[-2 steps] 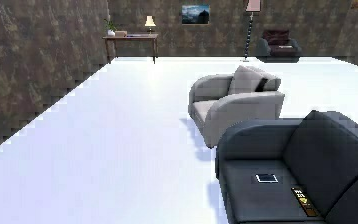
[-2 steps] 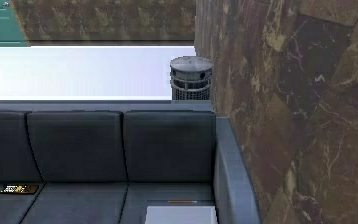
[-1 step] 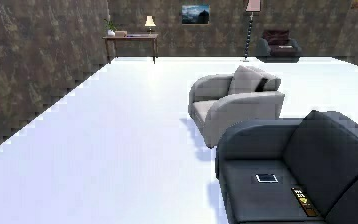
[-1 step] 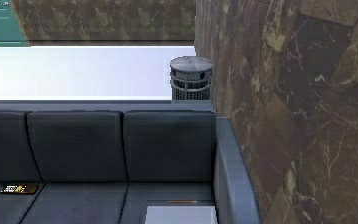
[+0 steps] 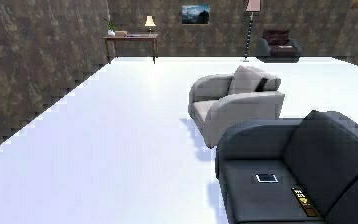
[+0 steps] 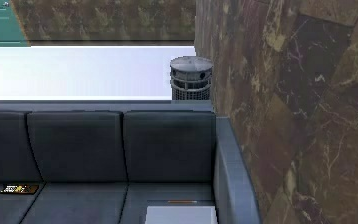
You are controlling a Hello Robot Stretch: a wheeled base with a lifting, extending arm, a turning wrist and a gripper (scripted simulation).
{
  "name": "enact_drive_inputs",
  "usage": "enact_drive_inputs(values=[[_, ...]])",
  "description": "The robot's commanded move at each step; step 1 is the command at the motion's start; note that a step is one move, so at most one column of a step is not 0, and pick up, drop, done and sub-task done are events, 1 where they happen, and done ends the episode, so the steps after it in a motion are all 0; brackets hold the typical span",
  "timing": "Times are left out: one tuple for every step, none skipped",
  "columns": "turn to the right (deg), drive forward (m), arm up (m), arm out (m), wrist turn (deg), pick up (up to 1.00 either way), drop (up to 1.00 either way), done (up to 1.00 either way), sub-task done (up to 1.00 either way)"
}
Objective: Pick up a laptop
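A dark blue-grey sofa [image 5: 287, 150] fills the forward view's lower right. On its seat lies a small flat rectangle [image 5: 266, 178] with a pale rim, too small to name. In the arm side view the same kind of sofa [image 6: 77, 140] runs across the lower half. A pale grey flat slab [image 6: 182, 214], possibly a closed laptop, lies on its seat at the bottom edge, close to the sofa's right armrest [image 6: 235, 175].
A small dark remote-like thing [image 5: 305, 200] [image 6: 17, 188] lies on the seat. A light grey armchair [image 5: 232, 100] stands beyond the sofa on open white floor [image 5: 107, 130]. A side table with lamp [image 5: 133, 38] is at the far wall. A grey bin [image 6: 191, 80] stands beside a stone wall [image 6: 297, 100].
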Motion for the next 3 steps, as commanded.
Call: enact_drive_inputs(values=[[0.0, 0.0, 0.0, 0.0, 36.0, 0.0, 0.0, 0.0, 0.0], [0.0, 0.0, -0.3, 0.0, 0.0, 0.0, 0.0, 0.0, 0.0], [0.0, 0.0, 0.0, 0.0, 0.0, 1.0, 0.0, 0.0, 0.0]])
